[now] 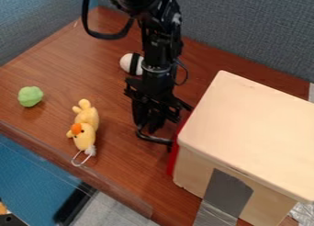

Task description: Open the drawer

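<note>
- Wooden cabinet point(251, 124) is set nearest, on the table point(116, 170).
- Red-fronted drawer point(173, 161) is seen at its side, seemingly unopened; the pull is left to be made.
- Claw point(160, 131) is placed beside it; its grip state cannot be told.

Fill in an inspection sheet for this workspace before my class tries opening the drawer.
Surface: brown wooden table.
Job's things: pale box at right; its red drawer front looks shut.
Clutter: yellow toy duck, green ball, white thing with a black band.
Gripper: low, beside the drawer front; jaw opening unclear.
Cables: black cable loops out beside the arm.
Surroundings: grey-blue partitions behind; grey tape on the box's side.
</note>
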Available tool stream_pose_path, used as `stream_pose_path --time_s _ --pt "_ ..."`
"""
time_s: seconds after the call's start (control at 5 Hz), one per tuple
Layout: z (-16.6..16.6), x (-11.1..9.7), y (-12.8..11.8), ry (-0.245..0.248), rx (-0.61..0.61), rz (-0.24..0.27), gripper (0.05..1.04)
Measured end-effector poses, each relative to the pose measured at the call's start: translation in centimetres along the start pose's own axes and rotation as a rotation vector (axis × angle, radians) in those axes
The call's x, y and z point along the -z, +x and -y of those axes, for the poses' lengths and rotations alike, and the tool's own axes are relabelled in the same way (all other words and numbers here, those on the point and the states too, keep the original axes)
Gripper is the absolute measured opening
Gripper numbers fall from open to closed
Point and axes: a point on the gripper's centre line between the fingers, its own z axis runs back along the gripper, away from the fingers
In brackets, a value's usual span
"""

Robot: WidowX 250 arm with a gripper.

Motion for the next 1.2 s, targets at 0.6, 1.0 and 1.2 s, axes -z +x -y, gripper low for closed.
stream_pose_path --time_s 0.6,1.0,1.2 --pt "-7.6 -1.0 -0.3 0.037 -0.103 0.019 0.131" --pt "-8.7 -1.6 -0.6 0.038 -0.096 0.038 0.387" --pt "-9.6 -5.0 -0.7 0.063 -0.13 0.125 0.693"
